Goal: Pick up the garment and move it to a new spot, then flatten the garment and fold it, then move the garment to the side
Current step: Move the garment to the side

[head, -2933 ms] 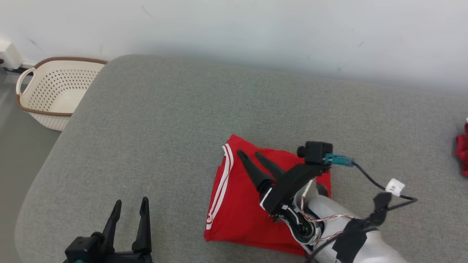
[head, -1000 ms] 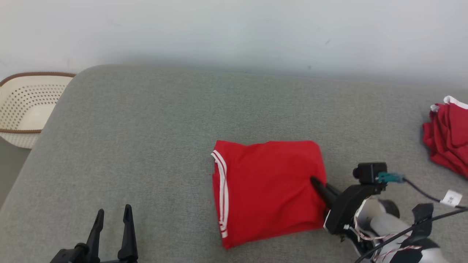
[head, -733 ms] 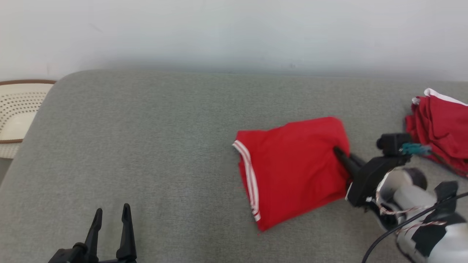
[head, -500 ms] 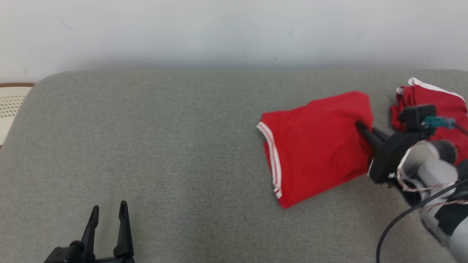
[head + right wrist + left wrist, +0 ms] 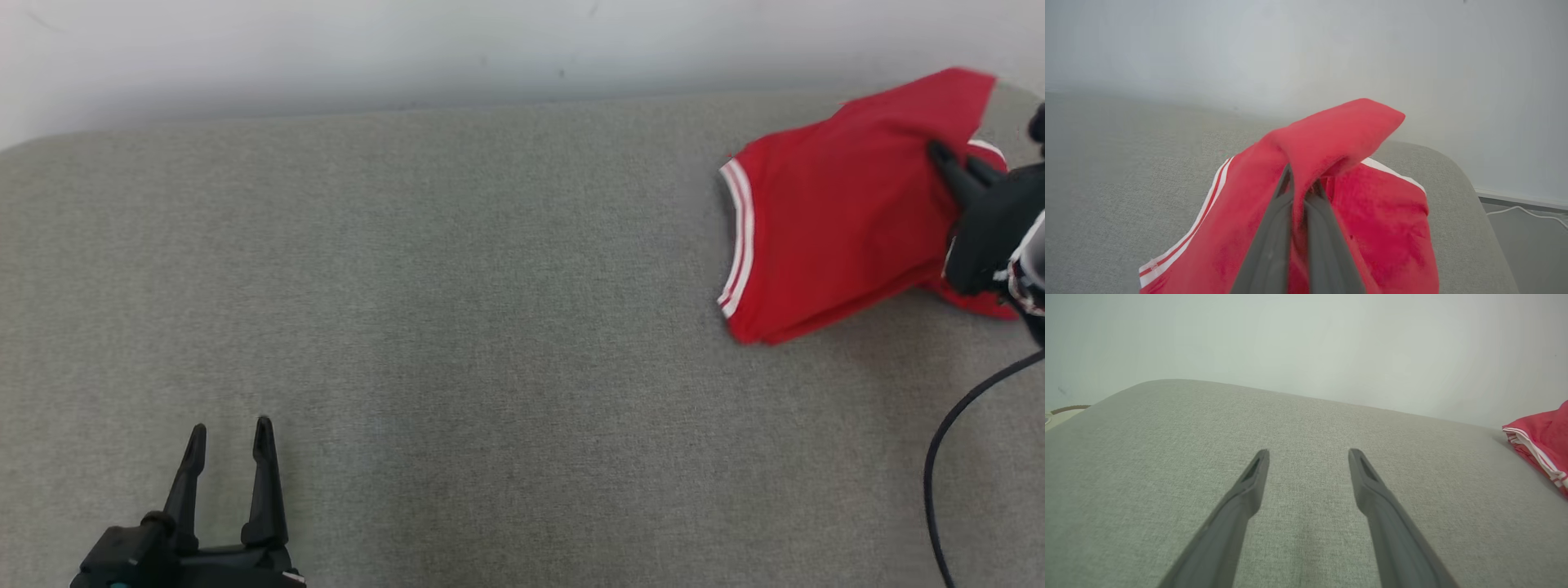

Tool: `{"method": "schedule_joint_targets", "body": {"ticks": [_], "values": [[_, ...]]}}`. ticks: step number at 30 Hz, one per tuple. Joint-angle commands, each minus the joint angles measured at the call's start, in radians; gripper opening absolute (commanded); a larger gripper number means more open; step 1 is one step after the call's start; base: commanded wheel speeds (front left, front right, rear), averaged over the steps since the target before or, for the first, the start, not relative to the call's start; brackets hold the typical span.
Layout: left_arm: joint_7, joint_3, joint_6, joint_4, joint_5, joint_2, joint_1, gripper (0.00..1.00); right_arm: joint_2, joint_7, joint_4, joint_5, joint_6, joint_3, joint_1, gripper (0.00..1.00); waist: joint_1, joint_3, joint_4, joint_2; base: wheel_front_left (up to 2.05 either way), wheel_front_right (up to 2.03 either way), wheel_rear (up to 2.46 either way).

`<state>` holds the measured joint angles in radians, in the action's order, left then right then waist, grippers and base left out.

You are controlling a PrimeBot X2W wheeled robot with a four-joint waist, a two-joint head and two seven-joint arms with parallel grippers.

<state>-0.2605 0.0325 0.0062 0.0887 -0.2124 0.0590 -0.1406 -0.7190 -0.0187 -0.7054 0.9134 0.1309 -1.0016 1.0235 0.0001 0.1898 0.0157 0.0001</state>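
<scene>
The right pincer [image 5: 953, 155] pinches a raised edge of the folded red garment [image 5: 833, 229], at the far right of the grey padded tabletop [image 5: 449, 286]. The left pincer [image 5: 230, 425] hovers spread, well apart from it.

The garment [image 5: 833, 237] is soft red cloth, matt, with thin white stripes sewn on. The bench [image 5: 457, 286] has a grey woven cloth cover that looks a bit rough. The left pincer [image 5: 230, 425] and right pincer [image 5: 955, 155] are dark, smooth and matt, like plastic. The wall [image 5: 326, 49] is pale, smooth and matt.
</scene>
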Motion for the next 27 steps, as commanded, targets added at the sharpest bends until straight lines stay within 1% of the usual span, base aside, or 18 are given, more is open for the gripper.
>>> {"method": "schedule_joint_targets", "body": {"ticks": [1,5,10,14,16,20,23,27], "values": [[-0.004,0.001,-0.001,-0.005,0.005,0.003,-0.006,1.00,-0.008,-0.001,-0.007,-0.002,0.000,-0.003,0.012,0.00,-0.0001,0.021,-0.019,-0.0001,0.00,0.00,0.00],[-0.004,-0.006,0.000,-0.022,0.017,0.011,-0.015,1.00,-0.040,-0.011,-0.047,-0.009,0.000,-0.015,0.051,0.00,-0.0001,0.042,-0.026,-0.0001,0.00,0.00,0.00],[-0.001,-0.001,0.006,-0.054,0.023,0.025,-0.013,1.00,-0.099,-0.020,-0.074,-0.016,0.000,-0.047,0.104,0.00,-0.0001,0.072,-0.040,-0.0001,0.00,0.00,0.00],[0.010,0.004,0.011,-0.082,0.027,0.041,-0.020,1.00,-0.128,-0.030,-0.109,-0.030,0.000,-0.082,0.152,0.00,-0.0001,0.101,-0.044,-0.0001,0.00,0.00,0.00],[0.018,0.005,0.013,-0.096,0.030,0.049,-0.026,1.00,-0.136,-0.027,-0.137,-0.037,0.000,-0.092,0.179,0.00,-0.0001,0.119,-0.042,-0.0001,0.00,0.00,0.00],[0.027,0.004,0.020,-0.130,0.036,0.060,-0.033,1.00,-0.129,-0.015,-0.210,-0.067,0.000,-0.113,0.218,0.00,-0.0001,0.151,-0.034,-0.0001,0.00,0.00,0.00],[0.040,-0.002,0.031,-0.179,0.049,0.063,-0.025,1.00,-0.127,-0.018,-0.271,-0.074,0.000,-0.131,0.239,0.00,-0.0001,0.174,-0.027,-0.0001,0.00,0.00,0.00],[0.052,-0.003,0.039,-0.224,0.056,0.072,-0.021,1.00,-0.120,0.000,-0.315,-0.062,0.000,-0.136,0.244,0.00,-0.0001,0.187,-0.023,-0.0001,0.00,0.00,0.00]]}}
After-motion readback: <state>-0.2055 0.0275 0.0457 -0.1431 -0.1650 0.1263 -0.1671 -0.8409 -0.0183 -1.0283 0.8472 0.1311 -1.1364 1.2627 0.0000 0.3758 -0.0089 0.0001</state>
